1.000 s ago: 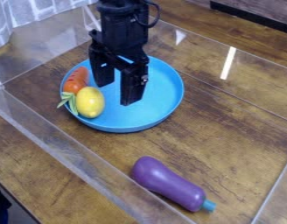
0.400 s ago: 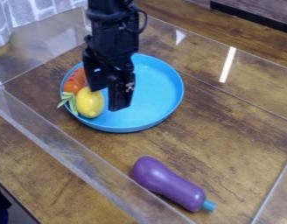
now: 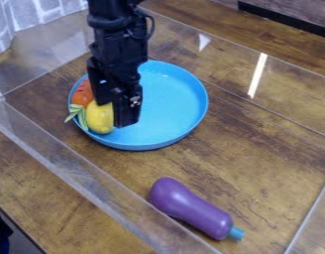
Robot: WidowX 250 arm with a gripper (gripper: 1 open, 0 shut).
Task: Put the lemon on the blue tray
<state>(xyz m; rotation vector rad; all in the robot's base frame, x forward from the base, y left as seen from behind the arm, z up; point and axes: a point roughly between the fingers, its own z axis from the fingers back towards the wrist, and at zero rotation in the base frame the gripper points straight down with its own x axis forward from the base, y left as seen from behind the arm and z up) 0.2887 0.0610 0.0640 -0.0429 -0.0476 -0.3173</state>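
**Lemon at the tray's left rim, gripper open above it**

Landmark for all positions: the large round bright blue plastic tray with its low raised rim, sitting on the dark wood-grain table inside a clear-walled enclosure.

Task status, as a judgement: the placing looked essentially done. The small smooth yellow egg-shaped toy lemon lay at the tray's left edge, on or against the rim; whether it sat fully inside the dish could not be told, as the arm hid its right side. What remained was probably only for the arm to clear away, and perhaps a check that the lemon had settled inside the rim.

Tray contents: the lemon at the left edge, and just behind it an orange toy carrot with green leaves, also at the left rim and partly hidden. The rest of the dish was bare blue plastic.

The black robot gripper pointed straight down over the left part of the tray, just beside the lemon. Its jaws stood wide apart and held nothing; contact with the lemon could not be judged.

Off the tray: a purple toy eggplant with a teal stem end lay on the table well apart, toward the near right.
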